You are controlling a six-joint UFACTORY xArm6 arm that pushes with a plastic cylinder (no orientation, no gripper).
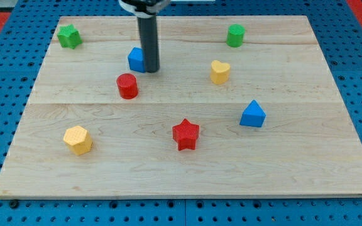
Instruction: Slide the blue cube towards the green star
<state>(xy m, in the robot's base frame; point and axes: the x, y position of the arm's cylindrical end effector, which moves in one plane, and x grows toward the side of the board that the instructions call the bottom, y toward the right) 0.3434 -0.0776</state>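
The blue cube (136, 59) is being touched on its right by my tip (151, 70); no claw exists. Light, rigid, probably slippery; the green star (69, 36) is lying up-left.

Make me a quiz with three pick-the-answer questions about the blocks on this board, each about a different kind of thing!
1. Where is the green star?
A. the view's top left corner
B. the view's bottom right corner
C. the middle of the board

2. How many red blocks are there?
A. none
B. two
C. five

3. What is my tip doing?
A. resting beside the yellow heart
B. pressing on the red star
C. standing right against the blue cube, on the side towards the view's right

Answers:
1. A, it sits by the wooden board's top left corner.
2. B, the red cylinder and the red star.
3. C, the rod's end meets the cube's right side.
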